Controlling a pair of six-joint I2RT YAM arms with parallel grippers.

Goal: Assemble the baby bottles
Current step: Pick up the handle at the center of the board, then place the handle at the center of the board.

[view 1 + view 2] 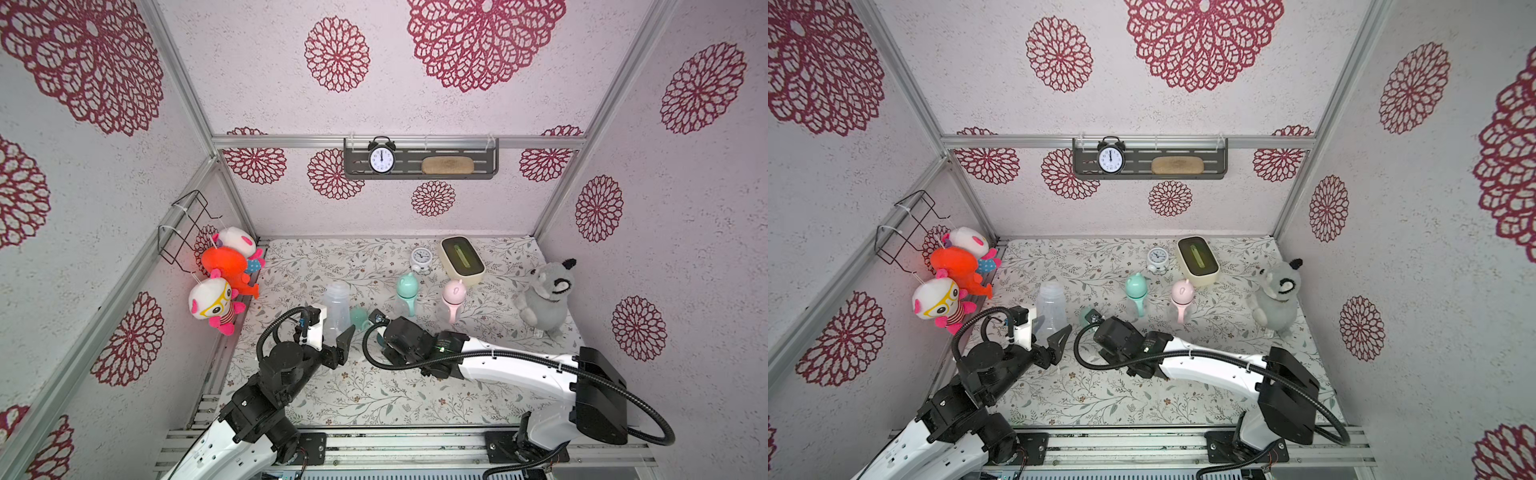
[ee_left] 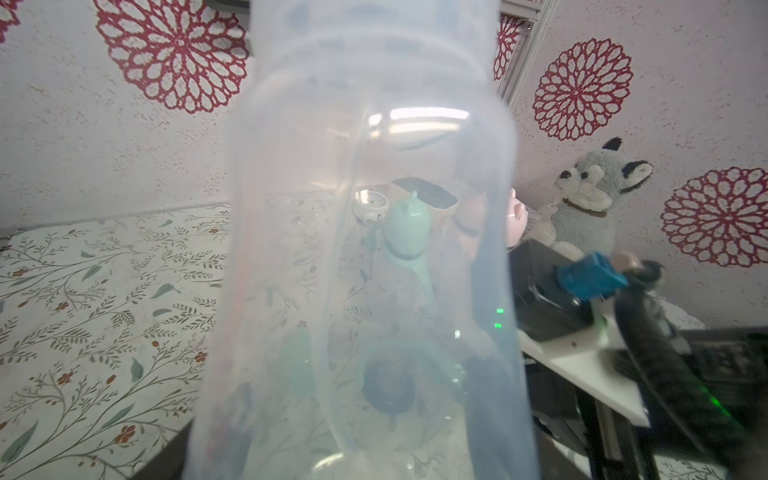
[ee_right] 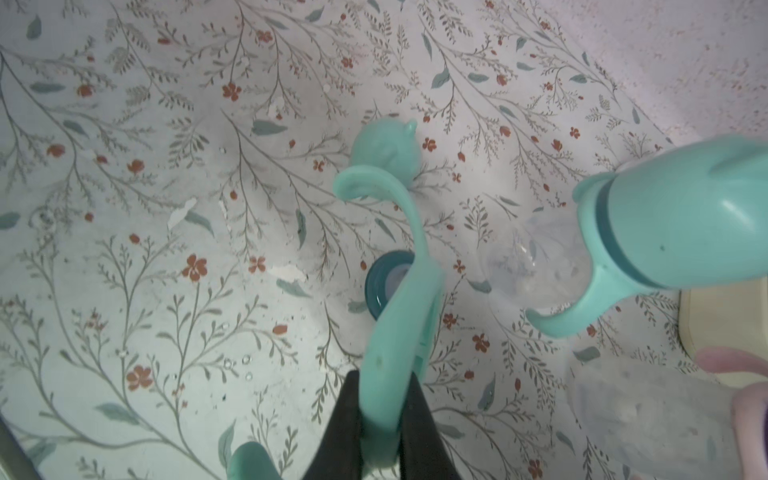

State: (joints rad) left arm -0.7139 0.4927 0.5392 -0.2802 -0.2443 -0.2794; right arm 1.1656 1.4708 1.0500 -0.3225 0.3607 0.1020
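right wrist: right gripper [image 3: 381,409] clamps one mint ring [image 3: 397,328]; beside it, one loose cap [image 3: 384,149], one teal collar [image 3: 379,286], two capped bottles [image 3: 665,224]. left gripper [image 1: 335,323] seemingly grips one bare bottle [image 1: 336,297].

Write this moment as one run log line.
left gripper: shut on clear bottle | right gripper: shut on mint handle ring
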